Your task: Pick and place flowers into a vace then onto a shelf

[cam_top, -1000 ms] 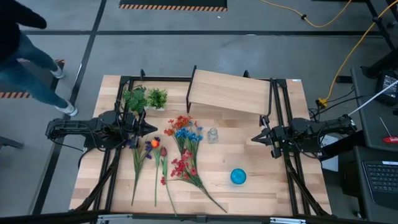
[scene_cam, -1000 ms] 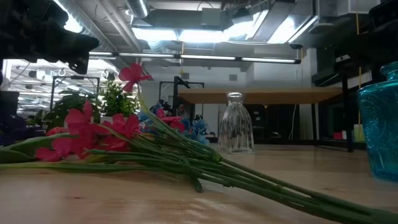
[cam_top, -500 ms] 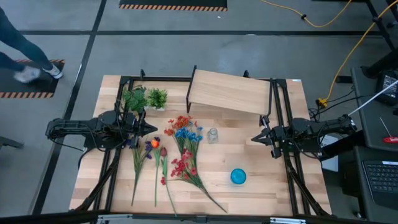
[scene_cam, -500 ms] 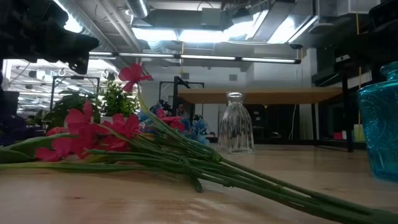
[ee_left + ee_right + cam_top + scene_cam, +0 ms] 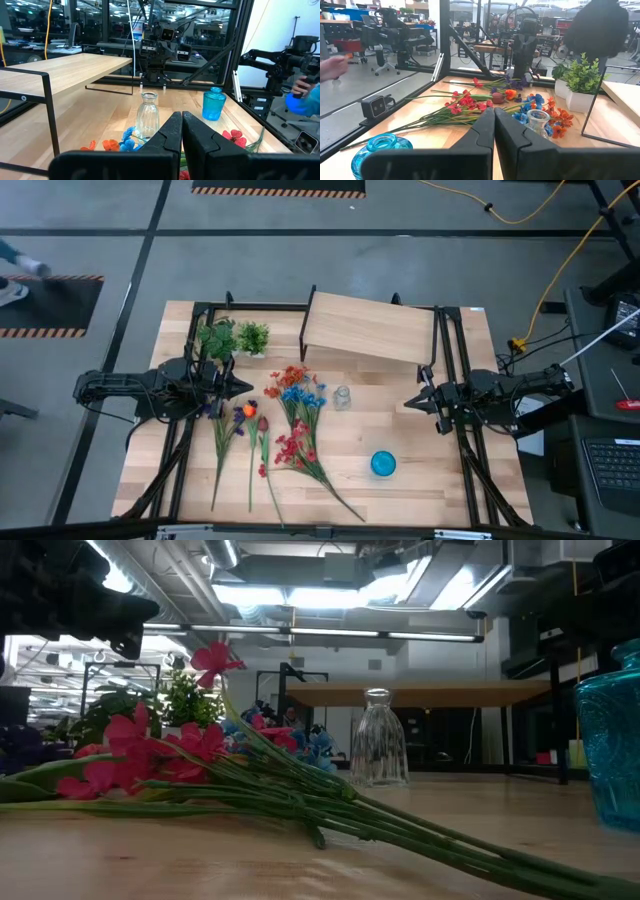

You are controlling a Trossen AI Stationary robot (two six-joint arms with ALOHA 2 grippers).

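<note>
Picking not yet begun: left gripper (image 5: pixel 244 387) pressed closed, empty, flowers (image 5: pixel 292 425) lying just ahead of its tips. Jaws should be opened before a stem is taken. Right gripper (image 5: pixel 410 401) closed, parked opposite.

Low view: the blue vase (image 5: pixel 612 740) is sliced off by the frame edge, only one side showing. Flowers (image 5: pixel 150 755) crowd the front and hide the base of the two potted plants (image 5: pixel 185 700) behind them. From above, a person's feet (image 5: pixel 15 280) barely poke in at the left edge, off to the left of the table. In the right wrist view, a blurred hand (image 5: pixel 332 67).
</note>
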